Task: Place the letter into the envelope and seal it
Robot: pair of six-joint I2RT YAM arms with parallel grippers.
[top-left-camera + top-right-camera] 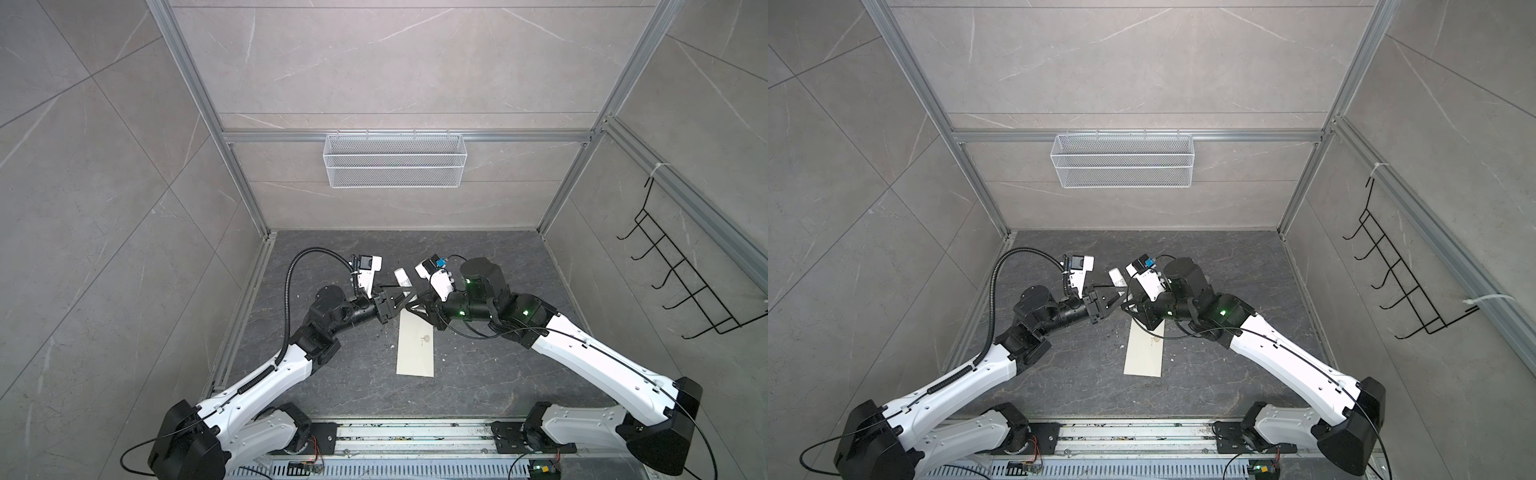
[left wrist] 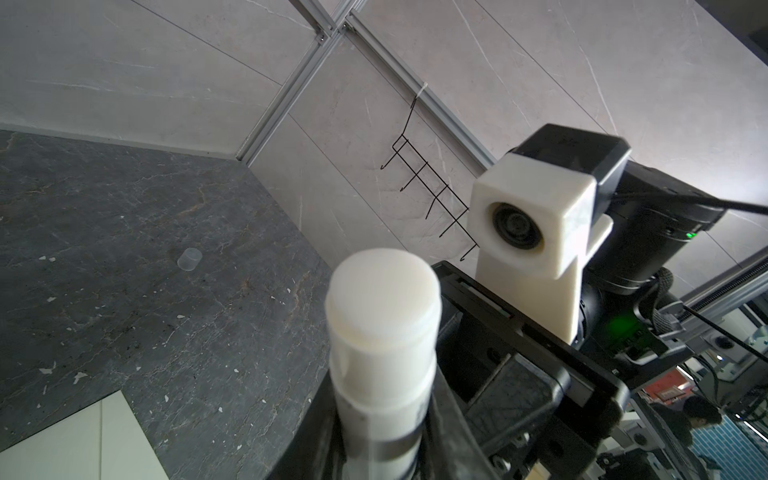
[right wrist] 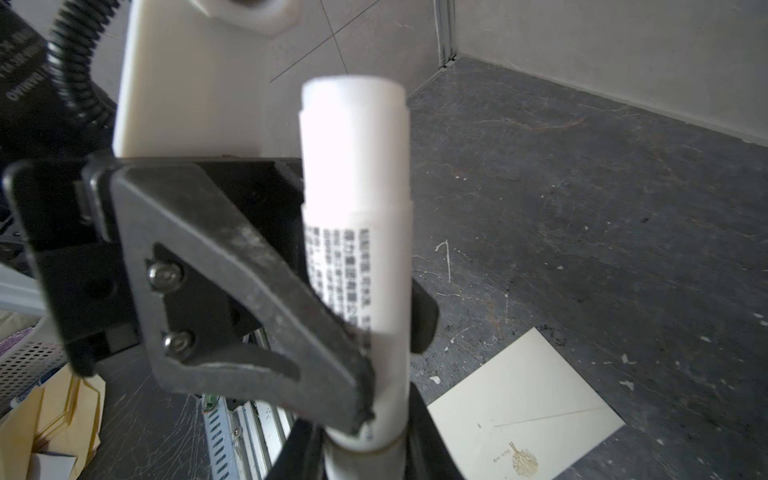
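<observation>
The envelope [image 1: 417, 345] was laid flat on the dark table [image 1: 478, 374], emblem up. Above its far end, the glue stick [image 3: 353, 166] was clamped by the left gripper [image 2: 382, 453] and gripped at its base by the right gripper [image 3: 361, 457]. A clear cap [image 2: 189, 259] was seen farther back.

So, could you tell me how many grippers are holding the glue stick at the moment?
2. The left gripper clamps the glue stick across its printed label; the right gripper grips its base end, over the envelope's far end.
</observation>
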